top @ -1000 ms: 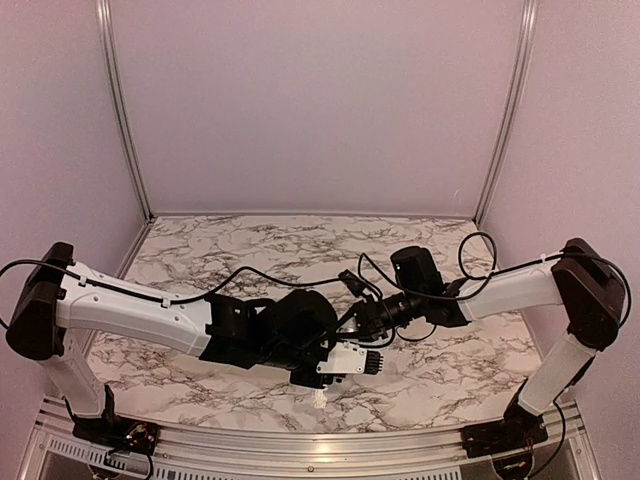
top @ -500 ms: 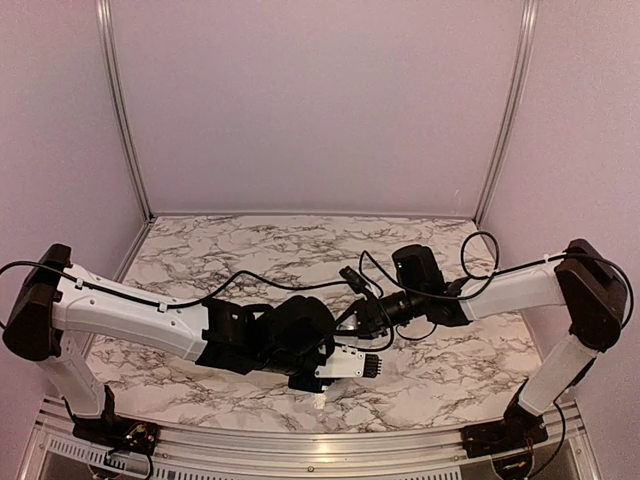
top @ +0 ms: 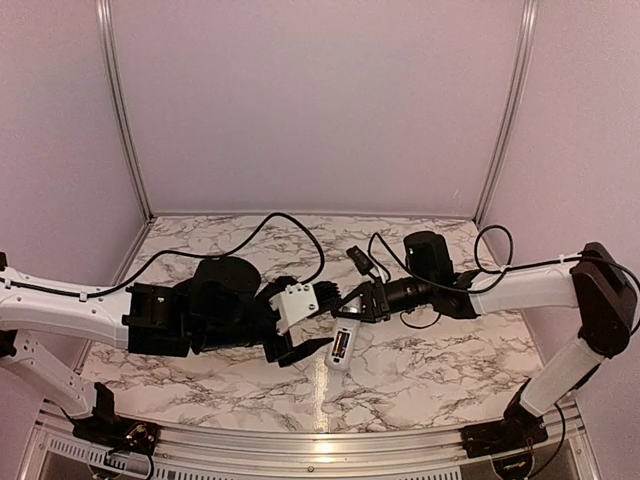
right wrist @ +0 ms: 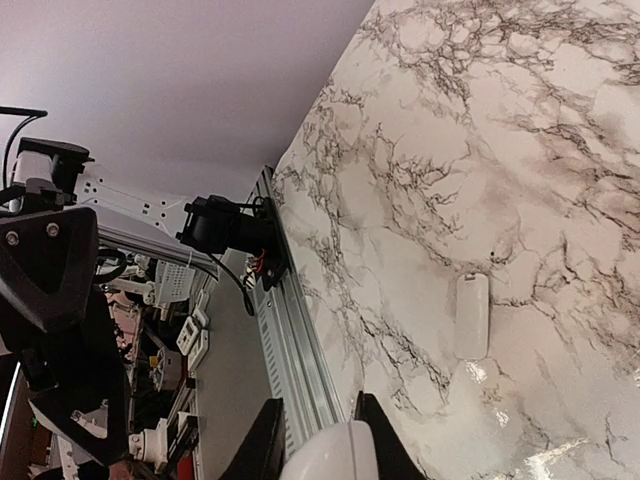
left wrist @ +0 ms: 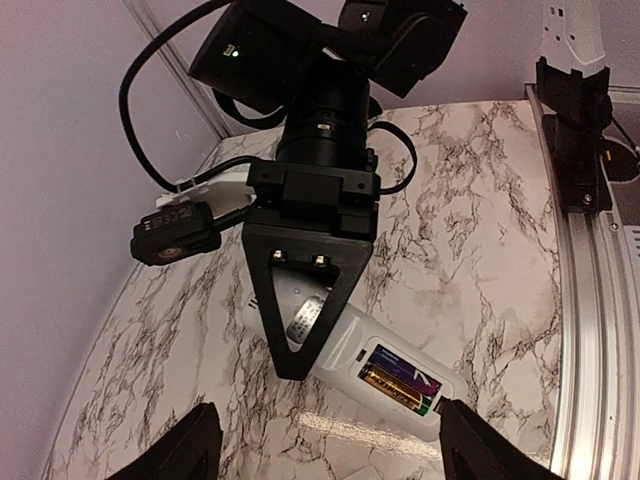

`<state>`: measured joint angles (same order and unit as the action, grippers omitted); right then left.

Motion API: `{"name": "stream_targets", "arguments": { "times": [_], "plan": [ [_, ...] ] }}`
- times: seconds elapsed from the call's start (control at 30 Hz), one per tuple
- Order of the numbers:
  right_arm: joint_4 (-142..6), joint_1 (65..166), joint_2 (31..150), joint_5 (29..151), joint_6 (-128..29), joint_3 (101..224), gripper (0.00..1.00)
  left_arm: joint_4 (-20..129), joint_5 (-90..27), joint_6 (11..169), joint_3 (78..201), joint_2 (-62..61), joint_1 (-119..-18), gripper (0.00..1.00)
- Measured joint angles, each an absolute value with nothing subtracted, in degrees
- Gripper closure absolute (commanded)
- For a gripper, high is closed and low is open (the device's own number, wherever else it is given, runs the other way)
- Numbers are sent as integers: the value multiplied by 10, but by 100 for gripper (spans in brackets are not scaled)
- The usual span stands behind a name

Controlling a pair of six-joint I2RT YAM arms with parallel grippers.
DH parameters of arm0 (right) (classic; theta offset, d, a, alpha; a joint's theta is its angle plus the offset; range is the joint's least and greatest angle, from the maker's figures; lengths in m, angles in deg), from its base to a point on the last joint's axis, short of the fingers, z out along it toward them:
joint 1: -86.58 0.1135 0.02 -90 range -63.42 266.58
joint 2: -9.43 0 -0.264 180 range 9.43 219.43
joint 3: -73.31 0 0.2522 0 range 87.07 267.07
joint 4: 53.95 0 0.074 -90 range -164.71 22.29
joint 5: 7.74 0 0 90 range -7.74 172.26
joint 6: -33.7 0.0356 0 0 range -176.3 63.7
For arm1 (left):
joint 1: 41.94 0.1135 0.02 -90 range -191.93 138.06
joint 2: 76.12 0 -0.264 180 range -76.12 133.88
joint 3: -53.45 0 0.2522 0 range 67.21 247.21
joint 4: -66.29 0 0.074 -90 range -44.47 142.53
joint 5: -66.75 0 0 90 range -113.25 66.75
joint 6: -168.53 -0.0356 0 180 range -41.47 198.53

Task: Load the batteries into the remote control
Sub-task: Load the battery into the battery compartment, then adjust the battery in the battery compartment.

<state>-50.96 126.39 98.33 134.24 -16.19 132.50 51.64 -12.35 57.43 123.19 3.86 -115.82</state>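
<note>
Black left pincer [left wrist: 330,445], mine: fingers spread wide, nothing between them, pointed at the remote. White remote control [left wrist: 345,345]: just past those fingers, over the marble desk [left wrist: 470,230], back side up, its compartment uncovered. Batteries [left wrist: 398,380]: lying lengthwise in that compartment, dark and gold; exact count unclear. Black right pincer [left wrist: 293,355], mine: closed on the remote's other end, one finger laid across its back. White oblong cover [right wrist: 472,315]: flat on the desk, well apart from the remote, seen from my right wrist. Aluminium rail [left wrist: 590,300]: along the desk's edge. Lilac walls [top: 320,100]: behind the desk.
</note>
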Motion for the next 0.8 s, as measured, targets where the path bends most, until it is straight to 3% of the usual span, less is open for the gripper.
{"name": "stream_targets", "arguments": {
  "times": [0.37,0.63,0.8],
  "plan": [
    [-472,1242,947,1330,-167,1313,100,583,-185,782,1179,12,-1061,24],
    [-437,1242,940,1328,-160,1309,100,656,-320,906,1171,91,-1043,24],
    [-428,1242,939,1329,-159,1309,100,674,-368,940,1186,137,-1043,30]
  ]
}}
